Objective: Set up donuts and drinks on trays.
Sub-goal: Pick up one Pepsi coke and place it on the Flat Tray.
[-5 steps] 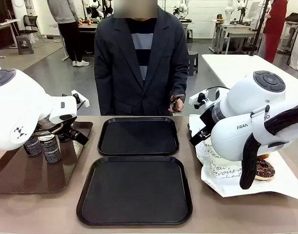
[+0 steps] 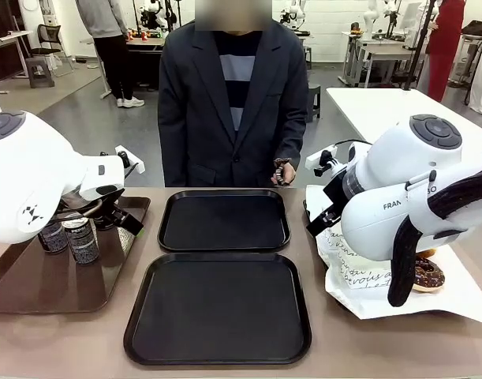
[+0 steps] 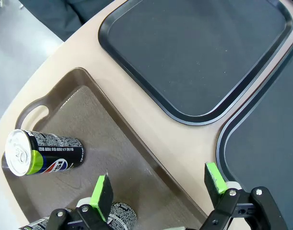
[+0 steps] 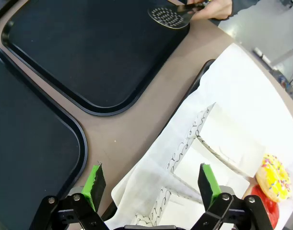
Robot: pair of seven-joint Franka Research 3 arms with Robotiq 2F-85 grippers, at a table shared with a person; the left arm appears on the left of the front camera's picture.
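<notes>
open wide on both sides, nothing gripped

left end effector spread to full width and empty, above the right edge of the brown tray on the desk. three drinks on that tray, just left of the end effector, untouched. right end effector equally wide and empty, over white paper. donuts on the paper further right, apart from the pads. two black trays in between, one near, one far.

brown tray: left | white paper: right | person, dark blazer: far side of table
</notes>
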